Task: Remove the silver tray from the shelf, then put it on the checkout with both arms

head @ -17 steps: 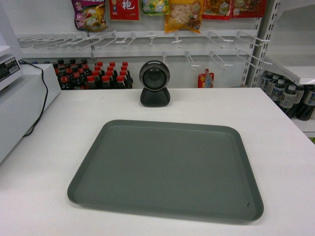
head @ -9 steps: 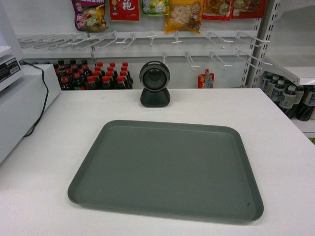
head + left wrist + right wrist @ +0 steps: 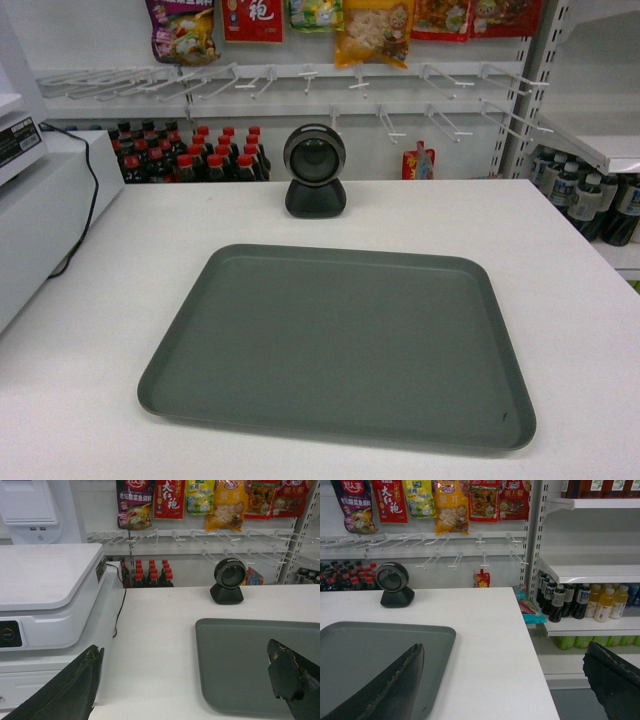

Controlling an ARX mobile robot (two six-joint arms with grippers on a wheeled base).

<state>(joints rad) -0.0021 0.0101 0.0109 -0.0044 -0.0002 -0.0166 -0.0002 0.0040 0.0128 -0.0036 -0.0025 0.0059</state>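
Silver tray (image 3: 335,345) lies flat on the checkout (image 3: 560,260); my left pincer (image 3: 190,680) and right pincer (image 3: 505,680) both gape, pinching nothing.

Bright, even, diffuse light fills all three views, seemingly from overhead, with no hard shadows. The flat matte grey rectangular tray (image 3: 335,345) casts only a thin soft shadow along its near edge on the broad matte white countertop (image 3: 560,260), which reads slightly washed out. The glossy black round scanner (image 3: 315,170) carries a pale ring reflection. The head view is soft, with mild grain. In both wrist views the near black gripper fingers (image 3: 65,690) (image 3: 390,690) are blurred and underexposed, while far hanging snack packets (image 3: 451,505) stay fairly sharp.
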